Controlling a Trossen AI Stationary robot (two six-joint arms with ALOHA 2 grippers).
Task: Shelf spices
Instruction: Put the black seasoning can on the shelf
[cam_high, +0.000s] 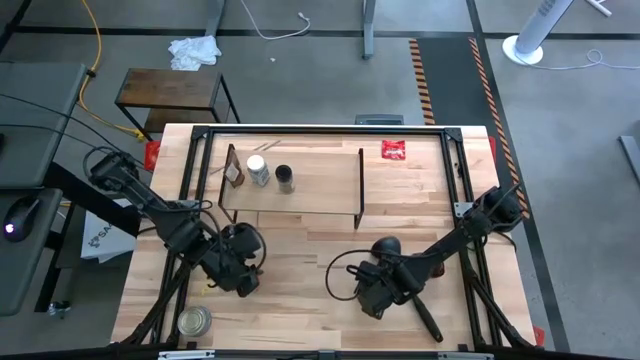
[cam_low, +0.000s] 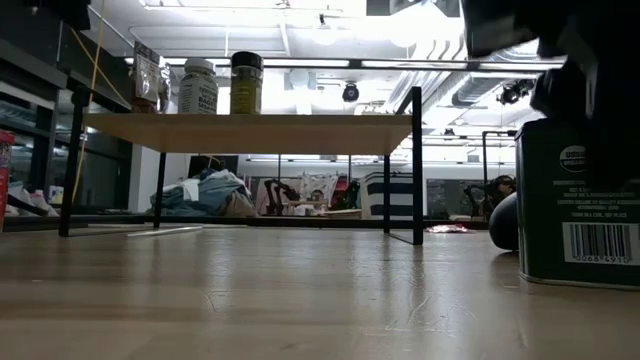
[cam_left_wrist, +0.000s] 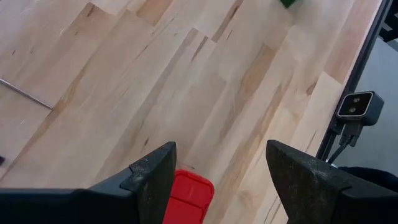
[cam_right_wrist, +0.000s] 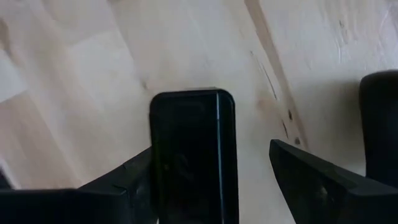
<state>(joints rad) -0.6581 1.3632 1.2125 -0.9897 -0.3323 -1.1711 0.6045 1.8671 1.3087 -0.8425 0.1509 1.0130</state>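
My left gripper (cam_high: 238, 268) (cam_left_wrist: 219, 149) hangs open over the near-left table, pointing down. The red square tin (cam_left_wrist: 189, 196) stands below it, between the fingers and closer to one of them. My right gripper (cam_high: 372, 290) (cam_right_wrist: 211, 152) is open above the small dark green tin, which stands upright on the table with one finger on either side. The shelf (cam_high: 320, 190) (cam_low: 250, 120) carries the brown packet (cam_high: 233, 172), the white-capped jar (cam_high: 258, 170) (cam_low: 198, 86) and the dark-lidded glass jar (cam_high: 284, 178) (cam_low: 246, 82) at its left end.
A wider clear jar with a metal lid (cam_high: 193, 320) stands at the near-left corner. A flat red packet (cam_high: 393, 150) lies at the back, just right of the shelf. A round black object (cam_high: 385, 247) (cam_low: 505, 220) sits just beyond the right gripper. A black frame (cam_high: 455, 170) rims the table.
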